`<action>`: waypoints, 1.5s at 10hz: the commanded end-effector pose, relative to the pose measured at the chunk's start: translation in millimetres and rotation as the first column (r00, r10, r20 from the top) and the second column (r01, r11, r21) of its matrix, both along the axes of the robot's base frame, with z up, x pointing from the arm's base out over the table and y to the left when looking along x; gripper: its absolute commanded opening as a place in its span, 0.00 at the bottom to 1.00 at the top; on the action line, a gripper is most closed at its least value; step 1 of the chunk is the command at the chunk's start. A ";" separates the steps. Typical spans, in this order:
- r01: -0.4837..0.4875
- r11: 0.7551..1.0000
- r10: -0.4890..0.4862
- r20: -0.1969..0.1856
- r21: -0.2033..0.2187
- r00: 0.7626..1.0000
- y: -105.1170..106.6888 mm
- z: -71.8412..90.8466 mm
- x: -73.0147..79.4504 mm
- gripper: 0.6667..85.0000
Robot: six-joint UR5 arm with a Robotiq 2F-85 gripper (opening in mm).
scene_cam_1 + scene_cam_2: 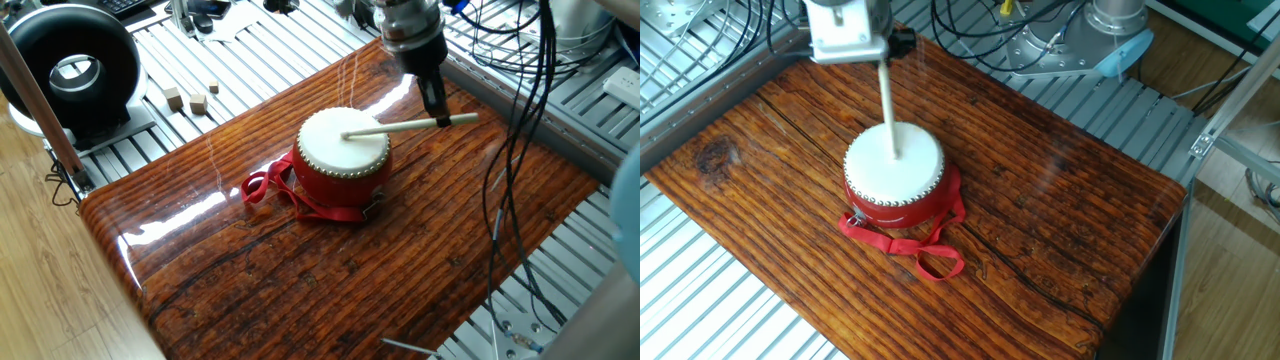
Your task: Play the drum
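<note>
The drum (340,160) is a small squat red barrel with an off-white skin head and a red ribbon strap (268,187). It stands near the middle of the wooden table and also shows in the other fixed view (895,175). My gripper (438,112) is shut on a pale wooden drumstick (400,126) just beyond the drum's far right rim. The stick reaches across the head, its tip low over the skin near the centre. In the other fixed view the gripper (880,58) holds the stick (889,110) pointing down onto the head.
A black ring-shaped device (72,70) stands at the back left, off the table (300,270). Small wooden blocks (190,100) lie on the slatted surface beside it. Cables (520,120) hang at the right. A robot base (1110,30) stands beyond the table.
</note>
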State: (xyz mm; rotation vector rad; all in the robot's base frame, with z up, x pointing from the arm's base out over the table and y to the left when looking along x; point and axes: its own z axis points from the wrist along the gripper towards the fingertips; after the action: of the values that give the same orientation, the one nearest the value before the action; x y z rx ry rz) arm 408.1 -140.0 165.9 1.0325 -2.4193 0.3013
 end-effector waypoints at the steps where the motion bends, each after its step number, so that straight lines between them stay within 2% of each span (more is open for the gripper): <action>1: -0.001 1.000 0.001 0.002 -0.024 1.000 -2.6 10.2 -4.0 0.00; 2: 0.026 0.998 -0.025 -0.014 0.055 1.000 13.6 13.0 -8.4 0.00; 3: 0.042 0.993 -0.040 -0.019 0.110 0.999 24.6 25.3 -8.0 0.00; 5: 0.062 0.976 -0.070 0.035 0.209 0.997 44.0 40.6 7.0 0.00; 6: 0.110 0.953 -0.139 0.083 0.282 0.987 66.7 35.4 18.2 0.00; 7: 0.117 0.938 -0.167 0.130 0.326 0.977 80.0 29.7 32.5 0.00; 8: 0.124 0.927 -0.186 0.147 0.353 0.972 90.9 27.1 39.8 0.00; 9: 0.131 0.924 -0.196 0.149 0.360 0.969 98.8 25.7 43.1 0.00; 13: 0.115 0.944 -0.181 0.195 0.309 0.964 88.7 2.8 62.3 0.00; 15: 0.113 0.951 -0.171 0.185 0.288 0.968 90.4 -1.7 55.1 0.00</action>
State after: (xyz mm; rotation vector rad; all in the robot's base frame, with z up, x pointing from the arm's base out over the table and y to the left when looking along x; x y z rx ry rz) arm 460.5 -54.2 171.9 0.9755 -2.7602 0.0078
